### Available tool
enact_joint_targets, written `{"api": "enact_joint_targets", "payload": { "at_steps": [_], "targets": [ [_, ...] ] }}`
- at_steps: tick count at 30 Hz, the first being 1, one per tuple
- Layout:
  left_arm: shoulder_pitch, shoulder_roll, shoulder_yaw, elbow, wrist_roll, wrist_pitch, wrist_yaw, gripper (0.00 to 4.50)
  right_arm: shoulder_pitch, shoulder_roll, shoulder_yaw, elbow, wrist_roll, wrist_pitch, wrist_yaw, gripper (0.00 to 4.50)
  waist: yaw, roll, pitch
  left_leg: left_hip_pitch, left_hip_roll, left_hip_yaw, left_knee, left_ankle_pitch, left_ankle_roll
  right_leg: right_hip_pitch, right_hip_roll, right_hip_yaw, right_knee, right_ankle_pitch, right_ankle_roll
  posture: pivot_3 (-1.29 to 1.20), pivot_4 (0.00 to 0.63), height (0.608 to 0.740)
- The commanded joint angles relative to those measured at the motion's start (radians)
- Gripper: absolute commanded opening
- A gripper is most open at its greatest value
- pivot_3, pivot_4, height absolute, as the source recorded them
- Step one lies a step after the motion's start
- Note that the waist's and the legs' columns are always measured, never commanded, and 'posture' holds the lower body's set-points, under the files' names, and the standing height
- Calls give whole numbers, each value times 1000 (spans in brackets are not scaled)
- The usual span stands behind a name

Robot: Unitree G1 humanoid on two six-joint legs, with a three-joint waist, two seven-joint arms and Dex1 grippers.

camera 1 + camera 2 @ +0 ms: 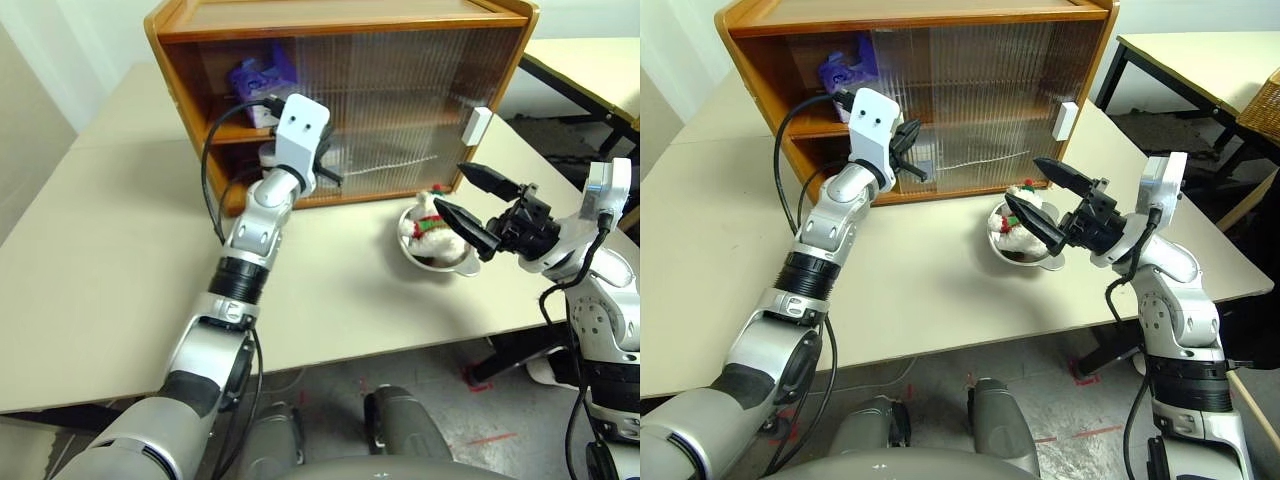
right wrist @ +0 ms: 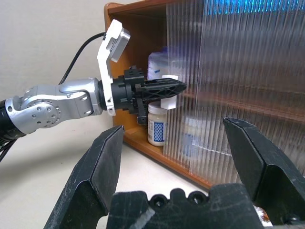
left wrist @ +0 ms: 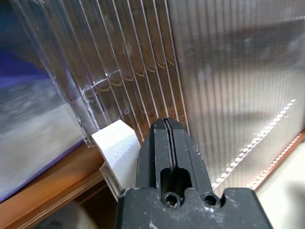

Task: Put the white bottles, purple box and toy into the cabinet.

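The cabinet [image 1: 198, 92] stands at the back of the table with its ribbed sliding doors drawn across the right and middle. On the upper shelf, in the uncovered left end, lies the purple box [image 1: 262, 76]. One white bottle [image 2: 157, 126] stands on the lower shelf at the door's edge, and a second pale shape behind the ribbed door is blurred. My left gripper [image 3: 167, 125] is shut, its tip beside the door's white handle [image 3: 116, 145]. The toy [image 1: 426, 228] lies in a steel bowl [image 1: 442, 266] before the cabinet. My right gripper [image 1: 455, 188] hangs open just above and to the right of it, holding nothing.
A second white handle [image 1: 476, 125] sits at the cabinet's right end. Another table [image 1: 590, 60] with black legs stands to the right, with a wicker basket [image 1: 1265, 105] on it. The near table edge [image 1: 330, 350] runs below the bowl. A black cable [image 1: 207, 170] loops off my left wrist.
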Motion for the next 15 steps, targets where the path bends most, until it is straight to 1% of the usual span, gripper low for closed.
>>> {"api": "enact_joint_targets", "payload": {
  "at_steps": [1,12,15],
  "targets": [
    [30,28,46,-40,1,50,30,45,-7,0,8,12,-1,-1,9,4500,1,0,0,0,0,0,0,0,0,0,0,0,0,0,0,-96,0,740],
    [138,122,111,-144,6,67,46,45,-35,20,43,42,-9,5,13,4500,5,1,-1,2,0,0,0,0,0,0,0,1,3,1,0,-41,0,740],
    [162,138,125,-175,4,80,54,45,-47,26,53,51,-1,9,25,4500,13,1,-1,2,1,-1,0,0,0,0,0,1,3,1,0,-28,0,740]
  ]
}}
